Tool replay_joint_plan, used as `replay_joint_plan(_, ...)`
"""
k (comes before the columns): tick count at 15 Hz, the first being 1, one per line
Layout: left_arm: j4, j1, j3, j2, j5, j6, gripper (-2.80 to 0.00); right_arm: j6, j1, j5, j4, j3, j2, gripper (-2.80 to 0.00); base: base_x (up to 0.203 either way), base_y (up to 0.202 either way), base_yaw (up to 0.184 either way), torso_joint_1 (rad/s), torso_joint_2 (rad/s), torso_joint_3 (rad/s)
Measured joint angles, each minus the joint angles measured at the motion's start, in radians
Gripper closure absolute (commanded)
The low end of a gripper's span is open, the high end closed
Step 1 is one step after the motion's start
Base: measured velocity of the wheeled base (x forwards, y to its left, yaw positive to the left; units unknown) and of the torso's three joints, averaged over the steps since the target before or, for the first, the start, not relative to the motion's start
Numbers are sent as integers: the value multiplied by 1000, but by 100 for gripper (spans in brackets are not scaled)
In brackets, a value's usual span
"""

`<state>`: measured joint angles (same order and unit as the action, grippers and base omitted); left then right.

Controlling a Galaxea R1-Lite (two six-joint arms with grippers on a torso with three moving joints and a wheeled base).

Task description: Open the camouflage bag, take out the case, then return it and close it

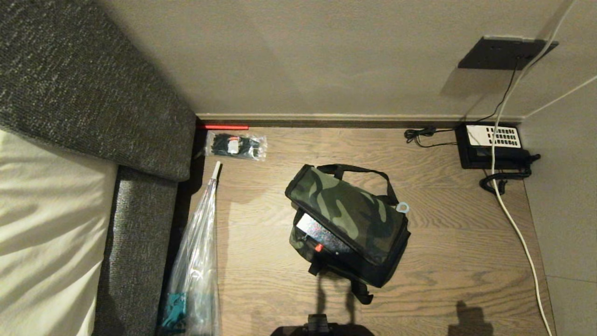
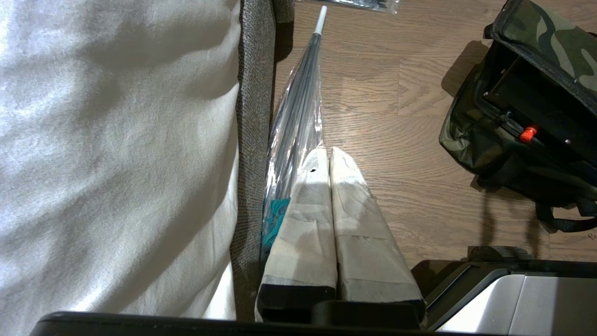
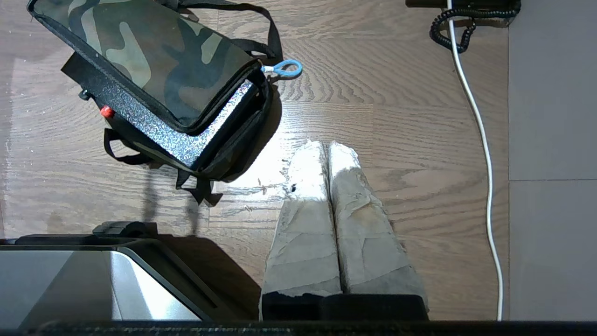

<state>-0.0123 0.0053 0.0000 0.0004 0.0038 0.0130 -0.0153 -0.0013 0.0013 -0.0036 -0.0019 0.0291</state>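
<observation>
The camouflage bag [image 1: 354, 219] lies at the centre of the head view on the wooden floor [image 1: 447, 261], its lid lowered but not fastened. The case [image 1: 322, 235] sits inside, a speckled black edge and its small red catch [image 1: 318, 248] showing along the bag's lower left side. The bag is soft and boxy, with black straps trailing at its upper and lower ends and a pale blue zip ring [image 1: 403, 207] at its right edge.

The left gripper [image 2: 330, 154] is seen fully closed and empty, low in its wrist view, beside a wrapped umbrella [image 1: 198, 261]. The right gripper [image 3: 329, 149] is likewise closed on nothing, right of the bag.

If the lid is to be zipped, the protruding case edge could be caught and the zip jammed; the soft bag could also be dragged across the floor when the ring is pulled.
</observation>
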Motion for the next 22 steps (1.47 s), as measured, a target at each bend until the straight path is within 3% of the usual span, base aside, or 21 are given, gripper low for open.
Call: replay_joint_plan(22,-1,-1,0,0,-7,21,0,-4,0,0,4,0,0,0,0,0,0,3,2,194)
